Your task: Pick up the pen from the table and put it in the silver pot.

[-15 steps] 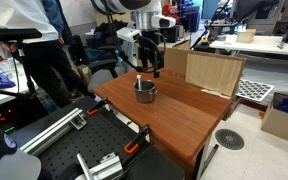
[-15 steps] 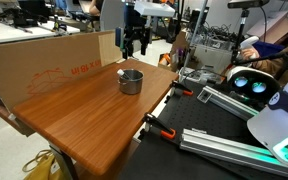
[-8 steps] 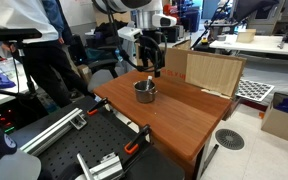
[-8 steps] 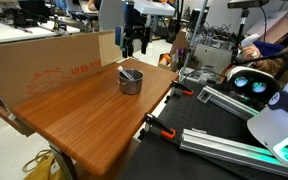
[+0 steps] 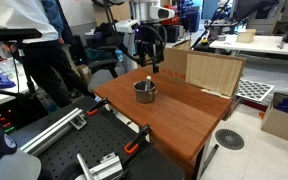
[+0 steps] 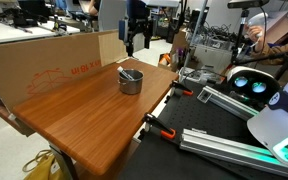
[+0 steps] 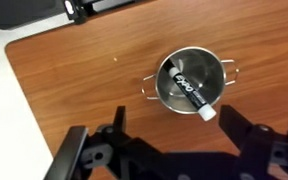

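Note:
The black pen point(image 7: 188, 88) lies slanted inside the silver pot point(image 7: 216, 74), its whitish end resting over the pot's rim nearest the gripper. The pot stands on the reddish-brown table point(image 7: 84, 90) and shows in both exterior views point(image 5: 144, 91) point(image 6: 130, 81); the pen shows as a thin whitish stick across its top point(image 6: 128, 72). My gripper point(image 7: 174, 140) is open and empty, well above the pot point(image 5: 147, 48) point(image 6: 136, 38). In the wrist view its dark fingers frame the bottom of the picture.
A large cardboard sheet point(image 6: 44, 62) stands along one table edge, and a cardboard box point(image 5: 212, 72) stands at the far corner. A person point(image 5: 44, 55) stands beside the table. Metal rails and clamps point(image 6: 224, 110) lie next to the table's edge.
The gripper has risen higher above the pot. The pen stays in the pot.

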`<state>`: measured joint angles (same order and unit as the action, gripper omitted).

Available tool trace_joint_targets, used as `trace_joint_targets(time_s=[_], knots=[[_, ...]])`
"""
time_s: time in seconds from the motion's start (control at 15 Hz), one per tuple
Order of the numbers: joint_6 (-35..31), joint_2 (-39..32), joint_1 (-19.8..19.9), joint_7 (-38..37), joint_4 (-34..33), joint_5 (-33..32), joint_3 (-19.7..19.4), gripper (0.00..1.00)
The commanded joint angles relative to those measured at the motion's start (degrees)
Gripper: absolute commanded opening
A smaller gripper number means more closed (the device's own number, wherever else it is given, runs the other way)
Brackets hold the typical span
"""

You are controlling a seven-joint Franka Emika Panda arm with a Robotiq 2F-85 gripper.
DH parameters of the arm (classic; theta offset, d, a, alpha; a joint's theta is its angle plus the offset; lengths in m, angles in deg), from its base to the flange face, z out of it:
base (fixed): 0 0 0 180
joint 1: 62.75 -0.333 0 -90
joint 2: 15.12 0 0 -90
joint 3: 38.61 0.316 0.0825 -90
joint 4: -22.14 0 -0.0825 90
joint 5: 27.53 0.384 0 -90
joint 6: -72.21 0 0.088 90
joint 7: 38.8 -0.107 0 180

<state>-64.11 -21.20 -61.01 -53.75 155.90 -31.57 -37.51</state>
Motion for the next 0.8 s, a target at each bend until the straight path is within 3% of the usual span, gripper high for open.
trace_joint_targets(time_s=[0.0, 0.07, 0.13, 0.73], knots=[[-0.3, 7.5, -0.7, 1.3, 4.5, -2.1, -1.0, 1.00], [1.1, 8.3, -0.4, 0.9, 4.5, -4.5, -1.1, 1.00], [0.4, 5.9, -0.5, 0.7, 2.7, -1.6, -0.8, 1.00], [0.5, 7.9, -0.3, 0.7, 4.5, -3.4, -1.0, 1.00]])
